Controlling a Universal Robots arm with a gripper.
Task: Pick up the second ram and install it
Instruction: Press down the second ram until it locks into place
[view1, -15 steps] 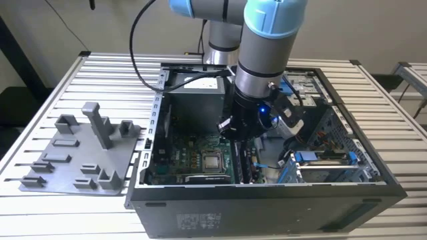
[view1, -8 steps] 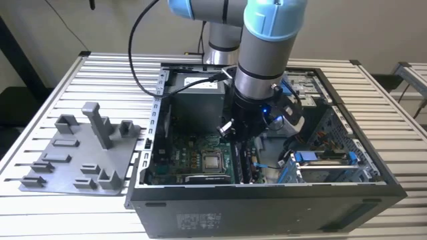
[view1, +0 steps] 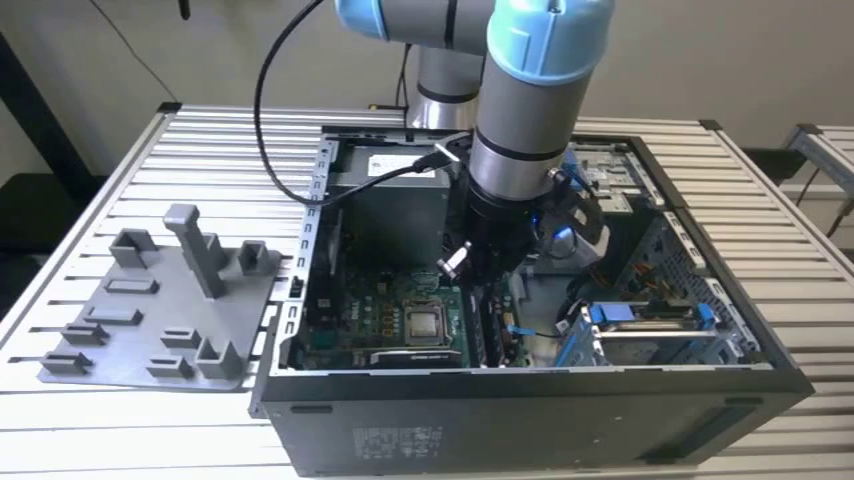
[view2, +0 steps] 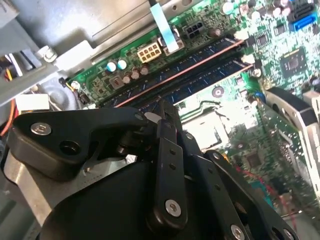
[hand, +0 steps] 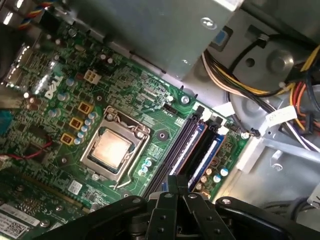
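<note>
Where the arm reaches down into the open computer case, I see the gripper with its fingers drawn together, the tips low over the memory slots. The second ram seems to be the dark stick standing on edge in the slot right under those tips. I can't make out whether the fingers rest on its upper edge, but they don't pinch it. Its long axis follows the slot, one end pointing towards the gripper, and a neighbouring stick lies parallel just beside it. Past the second ram sits the processor. White lettering is printed on the motherboard, and a cable tag carries print too small for me to read. Farther out, a label marks the case wall, and a grey fixture plate lies on the slatted table.
</note>
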